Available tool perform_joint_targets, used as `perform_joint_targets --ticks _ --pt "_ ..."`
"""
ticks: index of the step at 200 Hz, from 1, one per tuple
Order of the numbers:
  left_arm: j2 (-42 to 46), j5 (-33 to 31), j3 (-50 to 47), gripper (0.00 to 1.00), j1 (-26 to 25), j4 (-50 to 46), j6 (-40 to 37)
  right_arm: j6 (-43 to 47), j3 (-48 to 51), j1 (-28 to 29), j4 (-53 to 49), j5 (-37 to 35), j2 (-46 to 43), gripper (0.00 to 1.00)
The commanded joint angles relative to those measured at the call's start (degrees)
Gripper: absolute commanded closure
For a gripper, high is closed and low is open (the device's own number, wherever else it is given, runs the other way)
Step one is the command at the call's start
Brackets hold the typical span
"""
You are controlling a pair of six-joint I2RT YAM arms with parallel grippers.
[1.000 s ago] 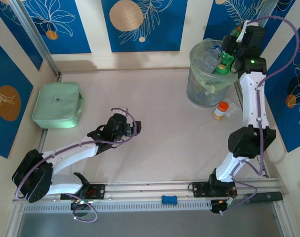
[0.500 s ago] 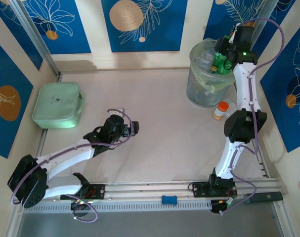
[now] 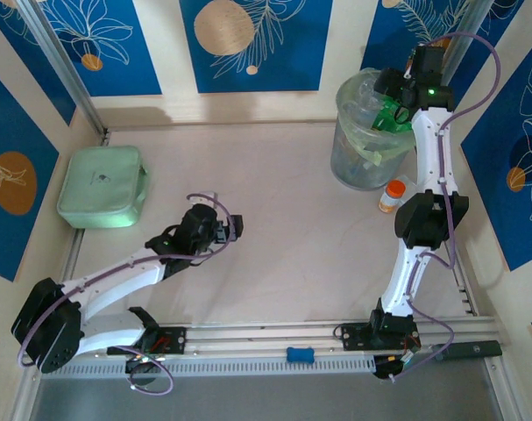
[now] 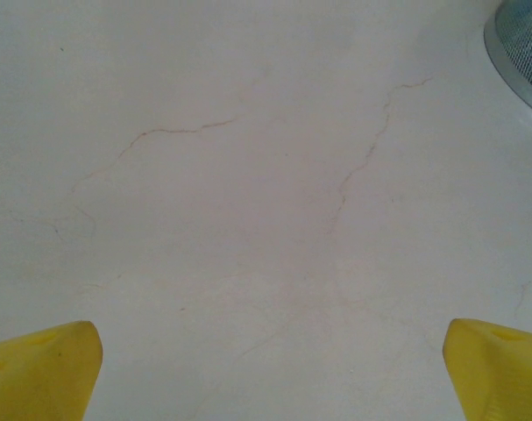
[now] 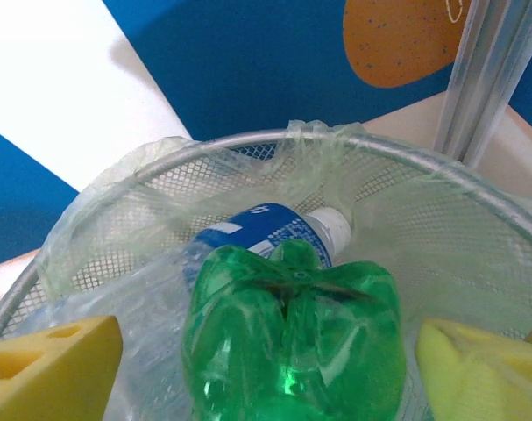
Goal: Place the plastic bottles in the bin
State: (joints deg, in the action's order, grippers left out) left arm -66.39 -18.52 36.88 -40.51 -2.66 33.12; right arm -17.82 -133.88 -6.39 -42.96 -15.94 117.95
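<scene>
1. The right gripper (image 3: 392, 103) is reaching over the bin (image 3: 353, 167) at the far right of the table (image 3: 292, 193).
2. Its yellow fingers (image 5: 55, 368) are standing apart, with a small gap on each side of a green bottle (image 5: 292, 342).
3. The green bottle is pointing down into the bin, and its bumpy bottom is facing the wrist camera.
4. A clear bottle with a blue label (image 5: 261, 226) is lying inside the bin, in the pale green bag (image 5: 117, 202).
5. The left gripper (image 4: 270, 368) is hanging over the bare table with its jaws spread wide, holding nothing.
6. A white bottle with an orange cap (image 3: 391, 195) is standing just beside the bin.
</scene>
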Motion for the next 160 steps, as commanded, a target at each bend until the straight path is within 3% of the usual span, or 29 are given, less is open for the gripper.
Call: perform_joint_targets --ticks 1,36,60,118,160 --pt "1.35 -0.1 0.02 0.01 1.8 0.17 0.06 1.71 -1.71 0.06 -0.11 -0.31 -4.77 0.1" --pt "2.57 1.28 0.08 0.01 5.55 -0.39 -0.17 4.12 4.56 0.98 2.43 -0.56 -11.59 0.0" --pt "4.21 2.56 0.02 0.01 9.18 -1.05 -0.75 5.99 13.67 1.93 6.4 -1.68 -19.11 0.01" --pt "4.14 1.23 0.62 0.01 15.99 -1.54 -3.15 4.17 47.2 4.35 18.64 4.83 -42.06 0.01" --pt "1.63 -7.67 -0.21 0.01 17.48 2.83 -11.27 2.79 70.19 9.42 23.98 7.24 -54.33 0.01"
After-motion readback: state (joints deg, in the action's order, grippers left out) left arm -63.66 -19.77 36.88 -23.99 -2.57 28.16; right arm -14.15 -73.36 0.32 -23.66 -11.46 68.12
